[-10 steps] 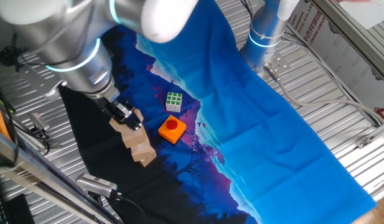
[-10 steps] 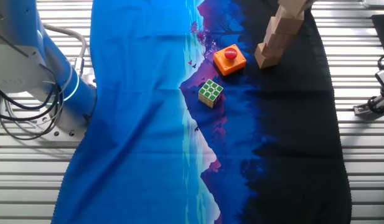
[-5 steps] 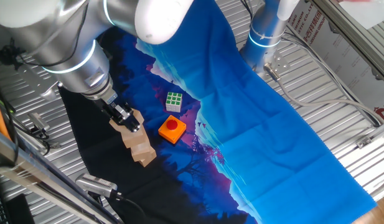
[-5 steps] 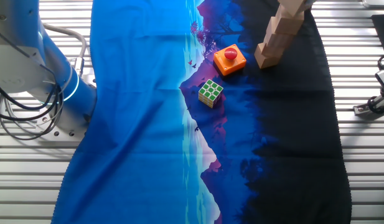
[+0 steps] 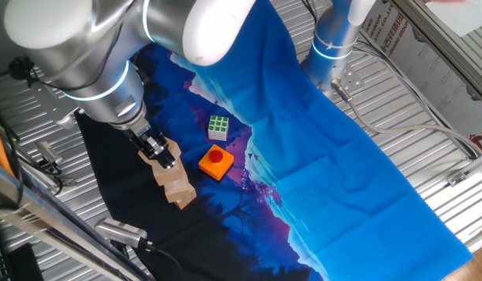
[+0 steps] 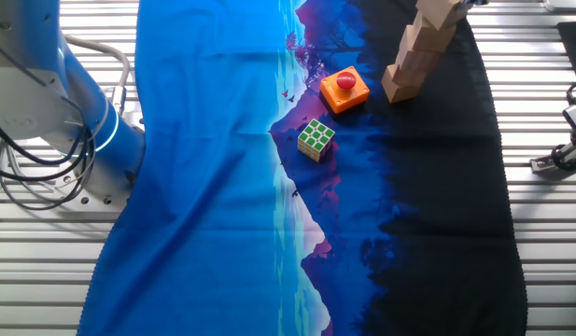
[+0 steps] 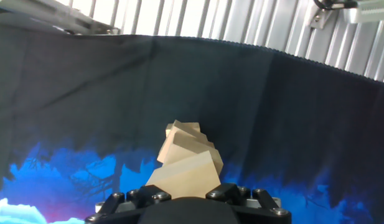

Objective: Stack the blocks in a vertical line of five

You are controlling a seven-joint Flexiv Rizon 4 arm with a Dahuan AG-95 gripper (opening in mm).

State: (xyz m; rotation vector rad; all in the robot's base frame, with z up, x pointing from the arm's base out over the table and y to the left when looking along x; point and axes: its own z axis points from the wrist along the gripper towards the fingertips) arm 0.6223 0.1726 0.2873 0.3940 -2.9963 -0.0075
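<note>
Gripper (image 5: 166, 158) seemingly clenched on top block (image 7: 182, 180) of leaning, twisted stack of blocks (image 5: 175, 187) lower left; risks toppling on release.

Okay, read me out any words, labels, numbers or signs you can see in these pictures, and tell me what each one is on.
Red printed characters on the white board at the top right of one fixed view: too small and blurred to read.
Red marking on the surface at the right edge of that view: cut off, unreadable.
The wooden blocks, the puzzle cube, the orange button block and the blue cloth: no text visible.
</note>
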